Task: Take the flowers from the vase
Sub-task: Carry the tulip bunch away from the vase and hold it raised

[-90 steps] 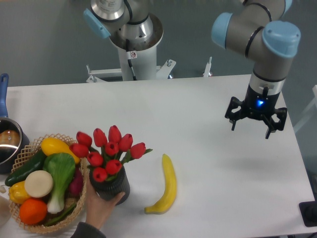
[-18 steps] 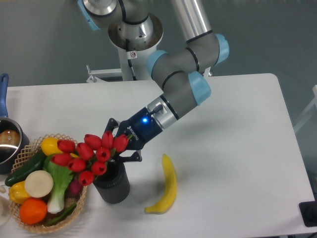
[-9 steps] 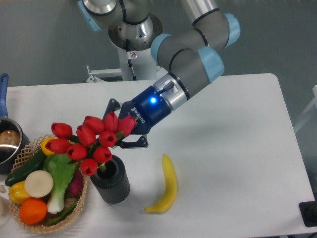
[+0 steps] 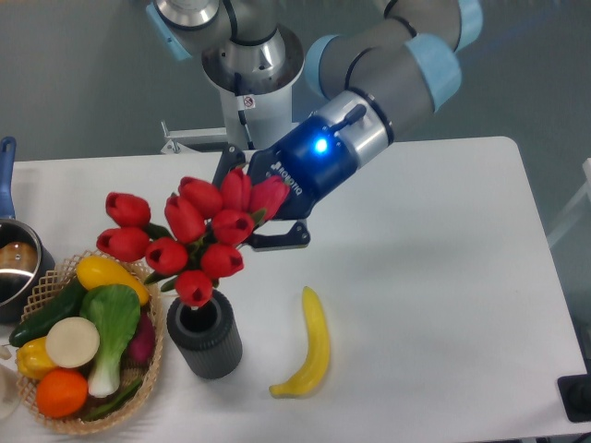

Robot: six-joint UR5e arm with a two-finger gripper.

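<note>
While the vase (image 4: 204,335) stands near the left edge beside the basket (image 4: 154,355), the flowers (image 4: 192,236) are gripped above it by the gripper (image 4: 261,210).

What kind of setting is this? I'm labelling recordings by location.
Probably a robotics lab or test bench: an arm's gripper holds artificial flowers above a vase on a plain white table, beside a basket of fake produce.

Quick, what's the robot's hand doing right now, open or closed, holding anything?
Hand: closed on the bunch of red artificial tulips, lifted above the mouth of the short dark ribbed cylinder vase.
</note>
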